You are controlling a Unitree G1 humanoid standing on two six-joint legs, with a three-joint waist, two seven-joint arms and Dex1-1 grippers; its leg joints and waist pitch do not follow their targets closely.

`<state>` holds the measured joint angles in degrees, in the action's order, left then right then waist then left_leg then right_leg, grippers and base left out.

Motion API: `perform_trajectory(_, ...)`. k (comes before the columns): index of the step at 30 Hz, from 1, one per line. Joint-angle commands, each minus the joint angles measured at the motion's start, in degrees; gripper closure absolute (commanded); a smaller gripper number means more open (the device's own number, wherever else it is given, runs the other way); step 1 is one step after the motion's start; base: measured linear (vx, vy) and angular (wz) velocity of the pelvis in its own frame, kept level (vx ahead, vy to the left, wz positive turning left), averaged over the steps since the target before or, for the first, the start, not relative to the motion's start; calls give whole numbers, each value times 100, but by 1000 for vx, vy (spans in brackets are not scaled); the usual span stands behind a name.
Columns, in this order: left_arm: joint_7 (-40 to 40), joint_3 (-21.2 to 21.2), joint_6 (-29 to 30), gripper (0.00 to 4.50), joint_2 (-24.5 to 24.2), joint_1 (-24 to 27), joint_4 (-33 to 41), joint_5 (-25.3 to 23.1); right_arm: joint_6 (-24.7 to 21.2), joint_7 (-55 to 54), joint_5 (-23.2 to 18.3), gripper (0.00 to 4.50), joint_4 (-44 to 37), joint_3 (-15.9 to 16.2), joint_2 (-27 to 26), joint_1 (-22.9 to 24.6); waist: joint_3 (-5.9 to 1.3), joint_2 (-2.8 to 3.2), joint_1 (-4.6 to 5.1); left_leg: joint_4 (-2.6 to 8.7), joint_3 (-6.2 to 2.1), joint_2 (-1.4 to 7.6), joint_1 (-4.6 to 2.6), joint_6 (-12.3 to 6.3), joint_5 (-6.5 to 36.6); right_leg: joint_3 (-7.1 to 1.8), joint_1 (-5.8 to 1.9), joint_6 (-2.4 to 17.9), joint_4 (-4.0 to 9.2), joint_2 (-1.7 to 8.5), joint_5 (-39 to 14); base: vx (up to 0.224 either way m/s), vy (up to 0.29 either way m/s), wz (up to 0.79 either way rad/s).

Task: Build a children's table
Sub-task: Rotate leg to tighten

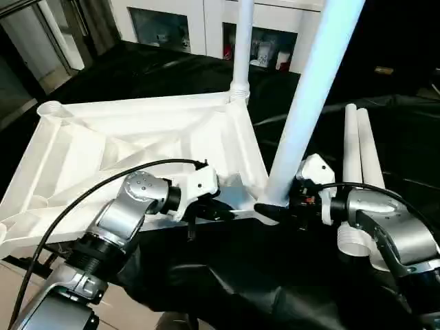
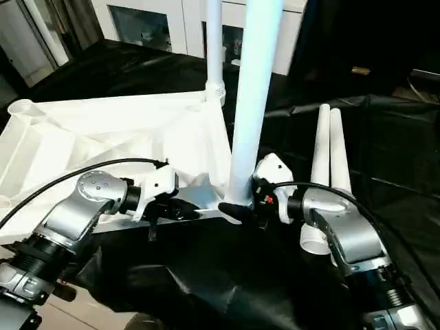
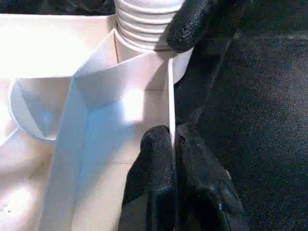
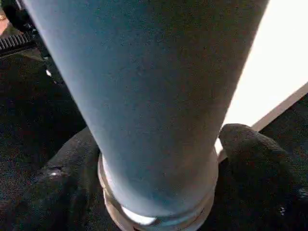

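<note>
The white tabletop [image 1: 137,130] lies upside down on the black-draped work table, ribs facing up. One white leg [image 1: 242,48] stands upright in its far right corner socket. A second leg [image 1: 309,96] rises from the near right corner, leaning slightly right. My right gripper [image 1: 275,203] is shut around this leg's base, one black finger [image 4: 260,163] on each side just above the threaded end [image 3: 144,24]. My left gripper [image 3: 172,144] is shut on the thin near rim wall of the tabletop, just left of that corner. Two loose legs [image 1: 357,151] lie side by side behind my right arm.
The black cloth [image 1: 227,275] hangs over the table's near edge, with tiled floor [image 1: 14,275] at lower left. White cabinets with glass doors [image 1: 172,27] stand behind the table. A black cable [image 1: 82,199] loops over my left forearm.
</note>
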<state>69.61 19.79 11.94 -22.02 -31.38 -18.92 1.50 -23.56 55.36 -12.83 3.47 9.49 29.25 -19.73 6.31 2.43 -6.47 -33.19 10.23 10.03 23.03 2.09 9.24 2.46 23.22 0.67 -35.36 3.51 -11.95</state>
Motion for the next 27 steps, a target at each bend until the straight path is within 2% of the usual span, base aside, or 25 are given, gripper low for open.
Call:
perform_trajectory(1, 184, 78, -110, 450, 48, 27, 190, 106, -70, -1, 16, 87, -116, 99, -26, 76, -469, -77, 0, 291, -107, 330, -136, -614, 486, -256, -308, 1594, 311, 497, 188, 0, 0, 0)
perform_trajectory(5, 180, 90, -100, 450, 38, 24, 193, 121, -104, 10, -15, 129, -143, 118, -16, 95, -479, -78, -4, 279, -106, 328, -136, -645, 442, -253, -309, 1604, 301, 495, 243, 0, 0, 0)
perform_trajectory(8, 137, 90, -60, 450, 33, 40, 193, 131, -174, 23, -54, 140, -188, 167, -38, 206, -480, -77, -8, 277, -111, 333, -136, -644, 462, -251, -309, 1598, 297, 494, 195, 0, 0, 0)
perform_trajectory(10, -89, 26, 80, 450, 132, -7, 100, 98, -150, -363, 36, 162, -15, 81, -265, 230, -473, -78, -5, 277, -109, 330, -137, -609, 542, -252, -302, 1599, 312, 498, 58, 0, 0, 0)
perform_trajectory(12, -89, 26, 80, 450, 132, -7, 100, 98, -150, -363, 36, 166, -15, 81, -265, 230, -460, -69, 5, 285, -110, 329, -138, -533, 654, -257, -285, 1585, 333, 505, -150, 0, 0, 0)
perform_trajectory(13, -373, -58, 245, 450, 272, -108, -37, 61, -192, -906, 113, 170, 238, -61, -596, 199, -447, -87, 17, 296, -108, 327, -145, -461, 771, -260, -280, 1560, 351, 502, -335, 0, 0, 0)
perform_trajectory(14, -373, -58, 245, 450, 272, -108, -37, 61, -192, -906, 113, 172, 238, -61, -596, 199, -425, -87, 36, 308, -104, 317, -139, -414, 860, -263, -268, 1540, 370, 497, -508, 0, 0, 0)
perform_trajectory(16, -765, -147, 385, 450, 465, -265, -243, -18, -237, -1604, 183, 173, 575, -257, -1028, 115, -407, -109, 57, 334, -114, 314, -162, -221, 1137, -272, -259, 1385, 440, 517, -1176, 0, 0, 0)
perform_trajectory(17, -1093, -196, 501, 450, 633, -415, -427, -97, -237, -2084, 201, 173, 865, -391, -1357, 6, -394, -90, 86, 349, -115, 307, -175, -127, 1264, -279, -218, 1339, 456, 520, -1441, 0, 0, 0)
perform_trajectory(18, -1093, -196, 501, 450, 633, -415, -427, -97, -237, -2084, 201, 174, 865, -391, -1357, 6, -384, -95, 101, 360, -122, 292, -185, -73, 1353, -268, -213, 1304, 481, 517, -1645, 0, 0, 0)
perform_trajectory(19, -1448, -243, 593, 450, 811, -567, -622, -184, -161, -2594, 241, 174, 1178, -524, -1675, -126, -383, -95, 132, 374, -136, 286, -182, 33, 1439, -264, -224, 1223, 499, 530, -1884, 0, 0, 0)
perform_trajectory(20, -1774, -297, 711, 450, 982, -702, -795, -241, -135, -3019, 248, 174, 1452, -642, -1950, -248, -379, -75, 143, 385, -150, 303, -195, 90, 1563, -274, -194, 1156, 516, 545, -2041, -50, 6, -3)
perform_trajectory(21, -1812, -306, 722, 450, 1003, -718, -815, -244, -126, -3052, 248, 174, 1479, -648, -1976, -262, -373, -87, 151, 392, -155, 299, -211, 116, 1625, -269, -192, 1123, 537, 537, -2114, 0, 0, 0)
perform_trajectory(22, -2173, -386, 830, 450, 1201, -863, -1009, -273, -41, -3367, 252, 174, 1737, -703, -2223, -397, -373, -94, 149, 397, -159, 296, -199, 118, 1625, -271, -208, 1087, 537, 533, -2098, 0, 0, 0)
perform_trajectory(23, -2173, -386, 830, 450, 1201, -863, -1009, -273, -41, -3367, 252, 174, 1737, -703, -2223, -397, -375, -89, 156, 402, -152, 290, -202, 132, 1607, -278, -189, 1079, 541, 531, -2021, 0, 0, 0)
perform_trajectory(24, -2757, -504, 956, 450, 1576, -1105, -1320, -291, 172, -3704, 239, 174, 2220, -712, -2627, -679, -392, -102, 152, 393, -143, 282, -201, 124, 1565, -280, -204, 1076, 538, 534, -1933, 0, 0, 0)
perform_trajectory(25, -2757, -504, 956, 450, 1576, -1105, -1320, -291, 172, -3704, 239, 174, 2220, -712, -2627, -679, -373, -89, 154, 397, -149, 276, -212, 145, 1646, -276, -193, 1093, 563, 540, -2022, 0, 0, 0)
perform_trajectory(26, -2887, -520, 967, 450, 1670, -1160, -1384, -295, 245, -3776, 259, 104, 2330, -691, -2721, -752, -386, -92, 136, 396, -146, 287, -219, 109, 1610, -286, -198, 1073, 560, 544, -1964, 0, 0, 0)
perform_trajectory(27, -2900, -494, 920, 450, 1721, -1177, -1397, -300, 262, -3763, 269, 104, 2366, -656, -2761, -790, -386, -89, 132, 403, -151, 295, -207, 90, 1579, -288, -207, 1067, 560, 545, -1886, 0, 0, 0)
